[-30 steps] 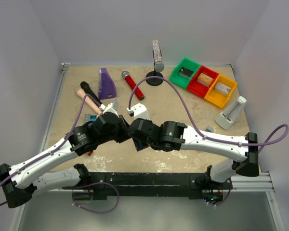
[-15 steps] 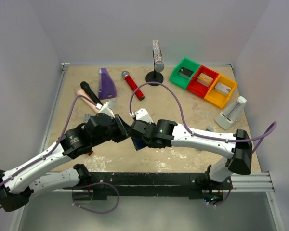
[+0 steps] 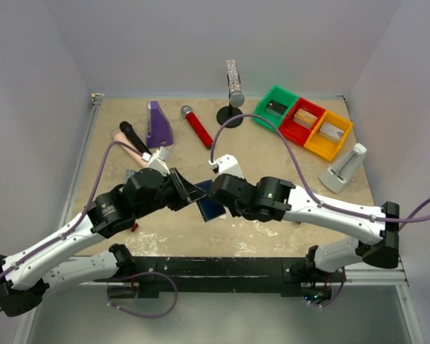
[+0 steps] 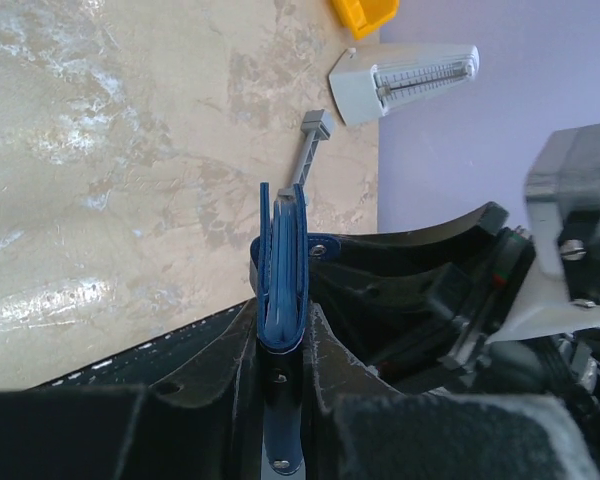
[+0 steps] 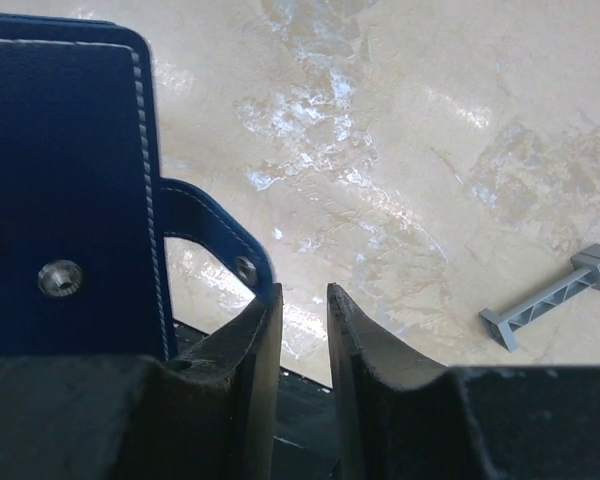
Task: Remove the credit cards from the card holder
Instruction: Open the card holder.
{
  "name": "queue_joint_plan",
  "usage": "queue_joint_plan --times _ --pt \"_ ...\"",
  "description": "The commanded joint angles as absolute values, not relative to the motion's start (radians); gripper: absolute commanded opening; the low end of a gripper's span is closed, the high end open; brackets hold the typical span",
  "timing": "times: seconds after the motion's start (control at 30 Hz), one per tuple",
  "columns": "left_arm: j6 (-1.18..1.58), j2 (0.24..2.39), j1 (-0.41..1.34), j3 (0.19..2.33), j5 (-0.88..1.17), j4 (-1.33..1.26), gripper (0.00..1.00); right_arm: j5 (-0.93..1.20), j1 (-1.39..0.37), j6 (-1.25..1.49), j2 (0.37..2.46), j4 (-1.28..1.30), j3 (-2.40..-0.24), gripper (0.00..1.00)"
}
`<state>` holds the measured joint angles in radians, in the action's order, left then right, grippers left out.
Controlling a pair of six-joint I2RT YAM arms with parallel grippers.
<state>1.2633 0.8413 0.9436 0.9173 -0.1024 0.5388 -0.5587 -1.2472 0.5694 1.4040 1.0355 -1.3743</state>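
Note:
My left gripper (image 3: 188, 192) is shut on the card holder (image 3: 210, 208), a dark navy wallet held well above the table. In the left wrist view the card holder (image 4: 280, 275) stands edge-on, folded, clamped between my left gripper (image 4: 283, 325) jaws. No credit cards show plainly; only lighter blue inner layers. My right gripper (image 3: 216, 190) sits just right of the holder. In the right wrist view my right gripper (image 5: 303, 300) is narrowly open and empty. The holder's face (image 5: 60, 180) fills the left, and its snap tab (image 5: 215, 235) touches the outside of my left fingertip (image 5: 265, 310).
A purple object (image 3: 158, 123), a red microphone (image 3: 198, 126) and a black-and-pink handle (image 3: 134, 140) lie at the back left. A black stand (image 3: 233, 89), green (image 3: 276, 107), red (image 3: 301, 120) and yellow (image 3: 328, 135) bins, a grey device (image 3: 344, 168) and a small grey piece (image 5: 550, 295) are on the right.
My right arm has drawn back to the right, off the card holder, so more of the holder shows between the grippers. My left gripper keeps its hold.

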Motion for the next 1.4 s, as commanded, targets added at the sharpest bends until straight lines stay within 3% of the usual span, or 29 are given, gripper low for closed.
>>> queue_joint_plan --times 0.0,0.17,0.3,0.5,0.67,0.93,1.37 --pt "1.247 0.808 0.946 0.894 -0.123 0.491 0.00 -0.581 -1.223 0.588 1.298 1.042 -1.358 0.31" --pt "1.189 0.804 0.942 0.867 -0.133 0.489 0.00 -0.584 -1.213 0.577 1.200 0.996 -1.342 0.34" --pt "1.065 0.792 0.940 0.810 -0.117 0.413 0.00 -0.481 -1.213 0.473 1.070 0.762 -1.218 0.40" --pt "0.893 0.660 0.934 0.571 0.027 0.025 0.00 -0.139 -1.166 0.471 0.917 0.555 -1.080 0.51" --pt "0.851 0.542 0.891 0.414 0.153 -0.242 0.00 -0.028 -1.164 0.483 0.910 0.494 -1.045 0.61" --pt "0.870 0.538 0.778 0.380 0.520 -0.460 0.00 -0.005 -1.164 0.499 0.901 0.447 -1.014 0.59" --pt "1.051 0.704 0.758 0.324 0.810 -0.966 0.00 0.055 -1.134 0.512 0.779 0.410 -0.974 0.58"
